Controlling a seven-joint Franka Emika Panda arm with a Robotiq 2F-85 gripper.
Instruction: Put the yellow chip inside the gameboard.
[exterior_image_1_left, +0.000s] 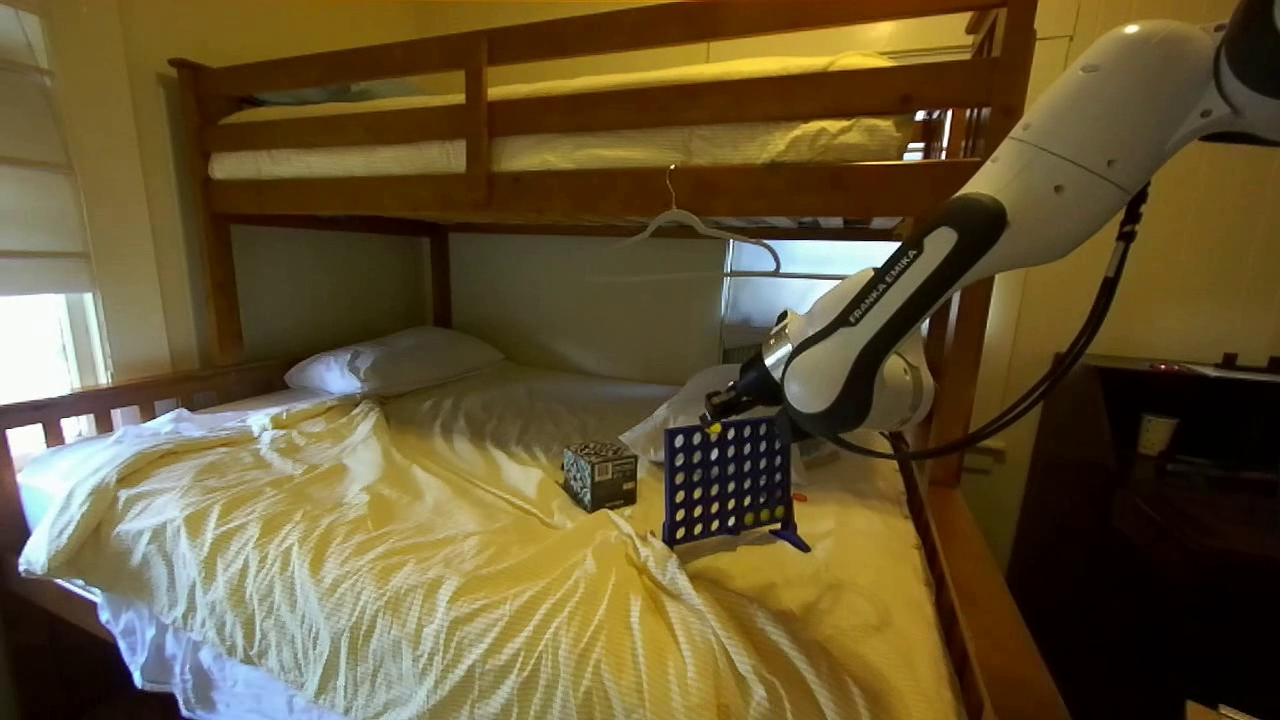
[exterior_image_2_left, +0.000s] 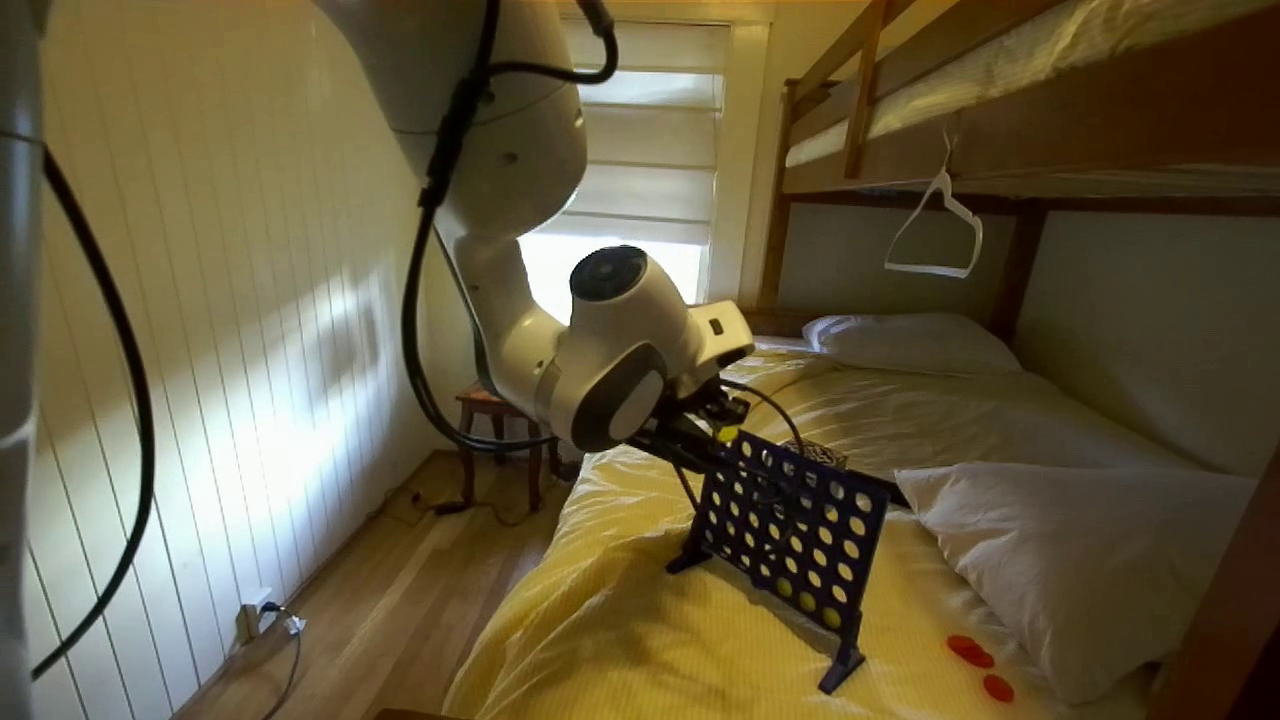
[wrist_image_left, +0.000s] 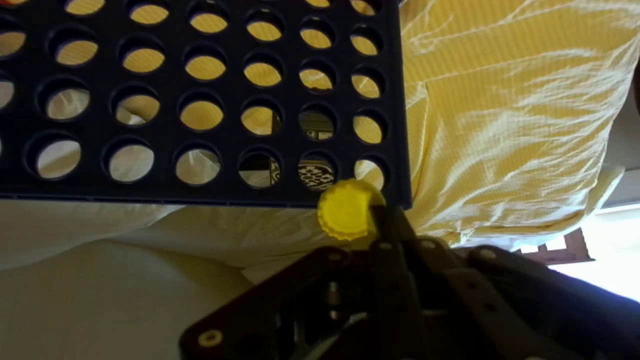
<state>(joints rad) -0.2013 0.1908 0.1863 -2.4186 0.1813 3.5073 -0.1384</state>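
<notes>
The dark blue gameboard (exterior_image_1_left: 727, 472), pierced by rows of round holes, stands upright on its feet on the bed. My gripper (wrist_image_left: 395, 215) is shut on the yellow chip (wrist_image_left: 345, 210), pinching it by one side with its face toward the wrist camera. In that view the chip overlaps the board's top edge close to one corner. Both exterior views place the chip (exterior_image_2_left: 727, 434) at the board's top edge near that end; whether its rim sits in a slot I cannot tell. Some yellow chips (exterior_image_2_left: 831, 617) show in the board's bottom row.
A small dark patterned box (exterior_image_1_left: 600, 475) sits on the bed beside the board. Red chips (exterior_image_2_left: 998, 687) lie on the yellow cover near a white pillow (exterior_image_2_left: 1080, 560). A white hanger (exterior_image_1_left: 690, 220) hangs from the upper bunk's rail (exterior_image_1_left: 600, 188), above the arm's working height.
</notes>
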